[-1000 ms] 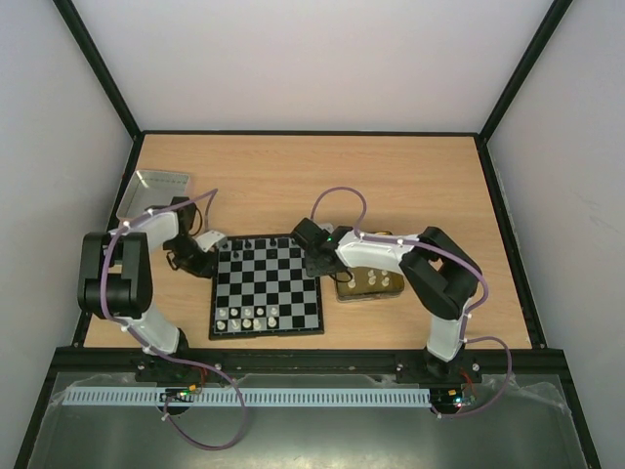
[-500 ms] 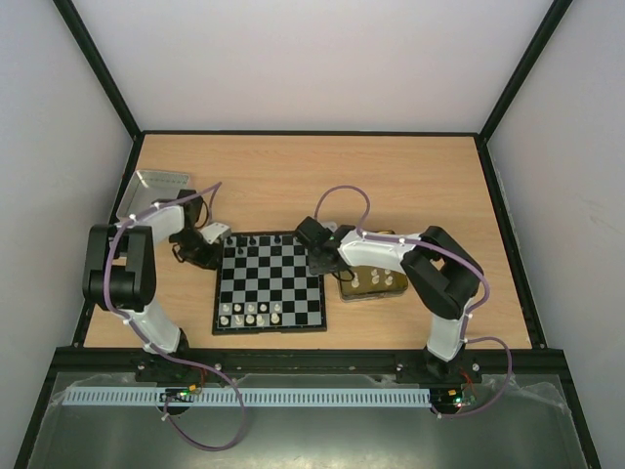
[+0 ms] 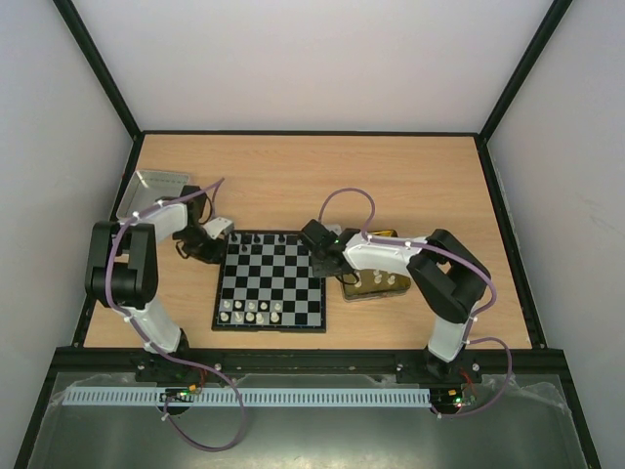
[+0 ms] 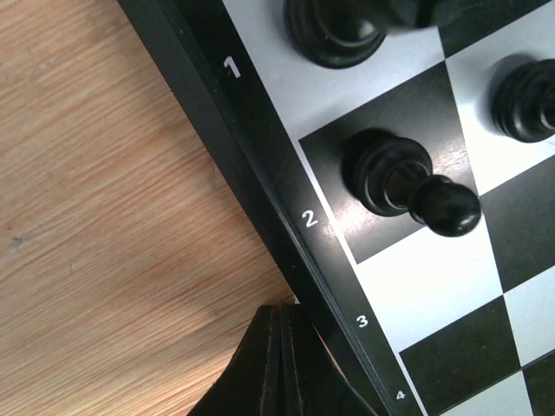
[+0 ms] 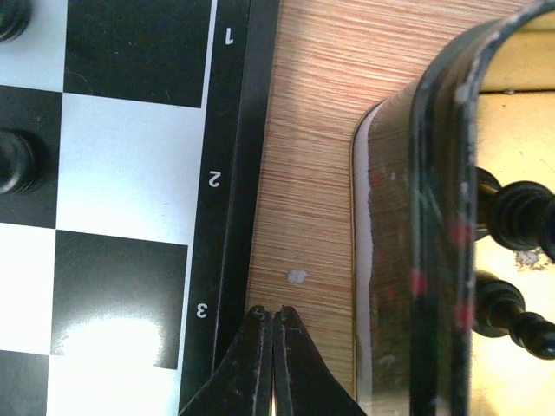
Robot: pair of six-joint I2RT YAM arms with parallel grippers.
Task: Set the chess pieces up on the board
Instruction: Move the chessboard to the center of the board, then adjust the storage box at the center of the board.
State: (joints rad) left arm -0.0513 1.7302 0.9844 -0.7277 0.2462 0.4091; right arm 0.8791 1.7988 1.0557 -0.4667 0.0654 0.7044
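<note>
Top external view shows the board (image 3: pixel 270 283) lying on the table (image 3: pixel 420 176) between the two arms. It now sits a little further right and squarer than a second ago, when it lay slightly skewed. The chess pieces are only partly set: a few white ones (image 3: pixel 249 313) stand on the near rows and black ones (image 3: pixel 256 237) along the far edge, one black pawn (image 4: pixel 399 178) beside the rank-two mark. The left gripper (image 4: pixel 280 314) is pinched fully closed on nothing, its tip right at the board's left border. The right gripper (image 5: pixel 270 314), likewise closed and empty, sits at the right border. This looks like a nudge to straighten the board rather than a placement, so part of the setup remains. Just right of the board, the gold tray (image 5: pixel 434 225) holds several pieces, cream ones among them; the silver lid (image 3: pixel 156 182) at far left shows none in its visible part.
</note>
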